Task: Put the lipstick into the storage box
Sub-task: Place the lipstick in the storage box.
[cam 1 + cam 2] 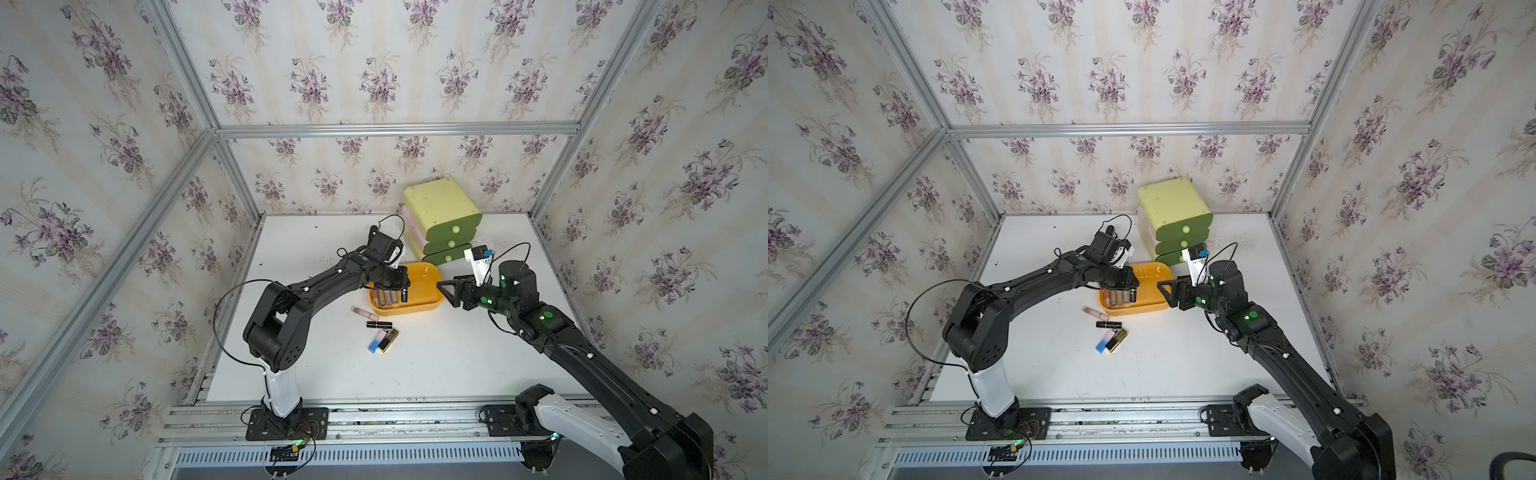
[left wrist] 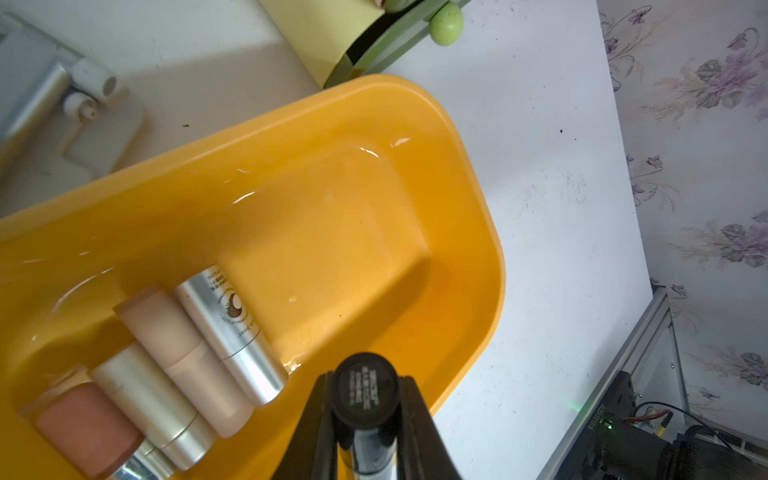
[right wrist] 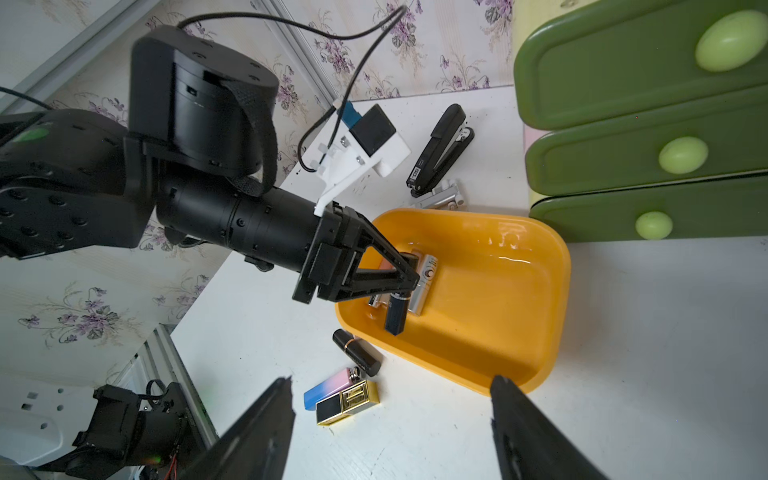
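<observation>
The orange-yellow storage box (image 1: 419, 309) (image 1: 1142, 309) lies mid-table, with several lipsticks (image 2: 183, 357) side by side at its left end. My left gripper (image 1: 404, 291) (image 2: 365, 399) hangs over that end, shut on a dark lipstick (image 2: 365, 390) (image 3: 395, 316) whose lower end points down into the box. My right gripper (image 1: 445, 293) (image 3: 392, 386) stands open and empty at the box's right end. On the table in front of the box lie a pink lipstick (image 1: 365, 312), a black one (image 3: 357, 352), a pink-blue one (image 3: 328, 388) and a black-gold one (image 3: 347, 402).
A pale yellow-green three-drawer unit (image 1: 442, 220) stands just behind the box, near the back wall. A black stapler (image 3: 440, 149) and a small silver metal piece (image 3: 440, 198) lie behind the box's left end. Aluminium frame posts edge the table.
</observation>
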`<action>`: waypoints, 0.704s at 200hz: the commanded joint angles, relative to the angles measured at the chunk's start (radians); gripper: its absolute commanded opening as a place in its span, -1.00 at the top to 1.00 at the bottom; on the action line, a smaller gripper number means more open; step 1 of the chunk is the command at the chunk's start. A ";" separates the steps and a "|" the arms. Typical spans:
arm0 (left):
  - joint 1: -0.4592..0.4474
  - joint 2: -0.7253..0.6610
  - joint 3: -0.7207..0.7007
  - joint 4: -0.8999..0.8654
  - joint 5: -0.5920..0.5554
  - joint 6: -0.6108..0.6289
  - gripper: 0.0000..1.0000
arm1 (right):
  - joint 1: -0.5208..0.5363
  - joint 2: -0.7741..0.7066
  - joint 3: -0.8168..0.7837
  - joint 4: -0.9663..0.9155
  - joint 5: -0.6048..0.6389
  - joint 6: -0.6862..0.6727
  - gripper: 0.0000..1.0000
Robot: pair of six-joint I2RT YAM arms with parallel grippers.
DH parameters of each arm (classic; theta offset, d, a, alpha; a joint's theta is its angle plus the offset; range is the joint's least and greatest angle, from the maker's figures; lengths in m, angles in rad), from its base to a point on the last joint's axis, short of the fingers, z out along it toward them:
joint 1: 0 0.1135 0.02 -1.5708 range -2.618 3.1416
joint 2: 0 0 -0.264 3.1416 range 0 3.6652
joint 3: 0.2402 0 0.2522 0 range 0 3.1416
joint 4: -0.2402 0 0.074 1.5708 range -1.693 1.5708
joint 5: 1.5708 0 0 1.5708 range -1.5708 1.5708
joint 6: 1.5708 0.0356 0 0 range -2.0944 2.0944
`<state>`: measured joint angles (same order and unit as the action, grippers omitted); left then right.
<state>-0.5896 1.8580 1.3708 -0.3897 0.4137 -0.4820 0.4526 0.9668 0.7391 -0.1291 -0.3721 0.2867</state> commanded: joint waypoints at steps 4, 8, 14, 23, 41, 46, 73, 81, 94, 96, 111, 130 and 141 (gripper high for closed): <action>-0.003 0.025 0.002 -0.019 -0.014 0.012 0.62 | 0.000 0.002 0.001 0.020 0.042 -0.010 -0.66; -0.003 0.029 0.003 -0.020 -0.014 0.011 0.62 | 0.000 0.008 0.006 0.008 0.048 -0.008 -0.67; -0.003 0.036 0.004 -0.021 -0.015 0.011 0.61 | 0.000 0.021 0.017 -0.012 0.053 -0.006 -0.67; -0.002 0.044 0.006 -0.021 -0.017 0.011 0.61 | 0.001 0.039 0.033 -0.040 0.055 -0.009 -0.67; -0.003 0.058 0.008 -0.025 -0.026 0.013 0.60 | 0.000 0.064 0.055 -0.067 0.048 -0.005 -0.67; -0.003 0.062 0.010 -0.027 -0.028 0.015 0.59 | 0.000 0.066 0.056 -0.063 0.041 -0.002 -0.67; -0.003 0.085 0.024 -0.041 -0.037 0.022 0.56 | 0.001 0.048 0.042 -0.041 0.025 0.011 -0.67; -0.003 0.091 0.028 -0.045 -0.039 0.023 0.54 | 0.000 0.041 0.039 -0.039 0.027 0.009 -0.67; -0.003 0.101 0.034 -0.052 -0.039 0.026 0.51 | 0.001 0.031 0.036 -0.039 0.031 0.008 -0.67; -0.003 0.102 0.036 -0.053 -0.039 0.025 0.51 | 0.000 0.030 0.035 -0.039 0.032 0.008 -0.67; -0.003 0.108 0.037 -0.055 -0.039 0.027 0.46 | 0.001 0.025 0.035 -0.042 0.031 0.006 -0.67; -0.003 0.111 0.042 -0.062 -0.041 0.025 0.43 | 0.001 0.021 0.032 -0.049 0.031 0.006 -0.67; -0.003 0.111 0.042 -0.064 -0.041 0.025 0.38 | 0.001 0.020 0.030 -0.050 0.030 0.008 -0.67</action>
<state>-0.5922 1.9636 1.4040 -0.4374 0.3840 -0.4702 0.4526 0.9924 0.7734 -0.1818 -0.3347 0.2890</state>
